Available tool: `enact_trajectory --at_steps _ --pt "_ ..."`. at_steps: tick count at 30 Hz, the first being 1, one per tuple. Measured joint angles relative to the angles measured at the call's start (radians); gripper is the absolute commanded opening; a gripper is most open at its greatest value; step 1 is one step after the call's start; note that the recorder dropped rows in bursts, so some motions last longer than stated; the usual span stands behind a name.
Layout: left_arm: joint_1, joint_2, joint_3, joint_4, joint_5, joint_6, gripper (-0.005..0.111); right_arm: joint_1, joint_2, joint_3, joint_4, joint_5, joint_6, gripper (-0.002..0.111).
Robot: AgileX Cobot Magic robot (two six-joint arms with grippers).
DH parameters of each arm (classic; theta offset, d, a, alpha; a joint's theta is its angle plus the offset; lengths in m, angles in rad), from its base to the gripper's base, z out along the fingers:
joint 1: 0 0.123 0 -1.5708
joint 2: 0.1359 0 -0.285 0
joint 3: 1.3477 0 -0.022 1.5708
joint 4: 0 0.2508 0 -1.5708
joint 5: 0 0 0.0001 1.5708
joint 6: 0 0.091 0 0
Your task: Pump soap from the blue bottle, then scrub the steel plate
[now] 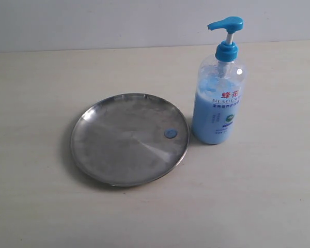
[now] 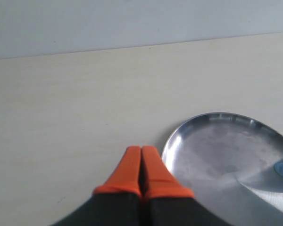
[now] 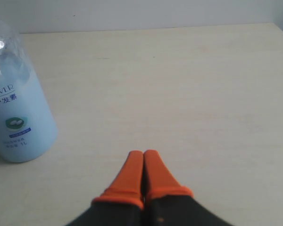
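- The steel plate lies flat on the pale worktop, left of the middle of the scene. Its grey surface is scuffed and its low rim catches the light.
- A small round blue sticker sits on the plate's right side, just inside the rim and on the side nearest the bottle.
- The blue bottle stands upright just beside the plate's right edge and a little farther back. Whether bottle and rim touch is not clear.
- Pale blue liquid fills the bottle up to about its shoulder. The label has red and green print and faces the exterior camera.
- The bright blue pump head is raised on its stem, and its spout points left.
- The left hand has its orange fingertips pressed together with nothing between them. It sits over bare worktop close to the plate's rim, and the blue sticker is on the side of the plate away from it.
- The right hand is likewise closed tight and grips nothing. It sits over bare worktop, apart from the bottle.
- A plain pale wall runs along the far edge of the worktop.
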Motion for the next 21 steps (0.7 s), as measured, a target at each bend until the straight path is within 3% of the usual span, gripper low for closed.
enact_trajectory --at_steps 21 --pt "0.0 0.0 -0.001 -0.089 -0.004 0.07 0.0 0.0 0.0 0.0 0.0 0.0 0.0 0.0"
